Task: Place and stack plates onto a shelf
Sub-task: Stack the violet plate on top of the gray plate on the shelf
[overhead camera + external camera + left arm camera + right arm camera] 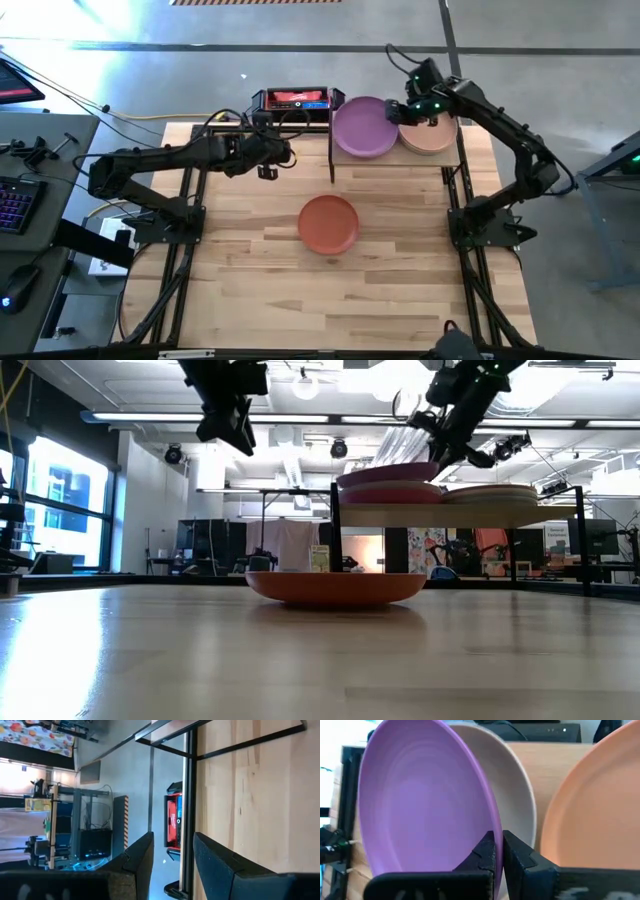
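The purple plate (362, 127) lies on the left half of the light-wood shelf (400, 160), on top of a beige plate (517, 795). In the low view the purple plate (388, 472) sits slightly tilted, its right side higher. A peach plate (430, 136) tops the stack on the shelf's right half. A terracotta plate (328, 223) rests flat on the table's middle. My right gripper (397, 110) is shut on the purple plate's right rim. My left gripper (268, 170) hangs open above the table, left of the shelf. My right gripper (498, 840) pinches the purple plate's rim (487, 827) on the side toward the peach plate, one finger above the rim and one beneath. The fingers slant down from the table's right and far side. The held side is raised a little; the opposite side rests on the plate below.
A red and black tool case (296, 98) stands past the table's far edge, left of the shelf. The shelf's black posts (332, 150) stand on the table near my left gripper. Bare wooden tabletop (380, 290) lies around and near of the terracotta plate.
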